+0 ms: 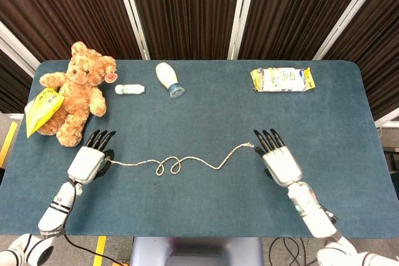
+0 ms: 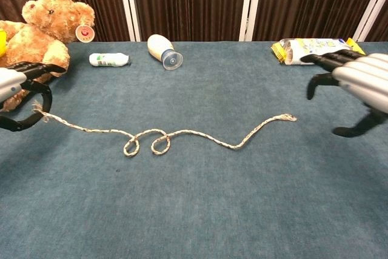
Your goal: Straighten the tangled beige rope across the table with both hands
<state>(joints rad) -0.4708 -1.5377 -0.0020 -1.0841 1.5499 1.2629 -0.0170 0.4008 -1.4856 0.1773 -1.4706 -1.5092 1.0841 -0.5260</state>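
The beige rope lies across the middle of the blue table, with two small loops left of its middle. My left hand pinches the rope's frayed left end and holds it a little above the cloth. The rope's right end lies free on the table. My right hand hovers just right of that end with fingers spread and nothing in it.
A teddy bear and a yellow bag sit at the far left. A small white tube and a white bottle lie at the back. A snack packet lies at the back right.
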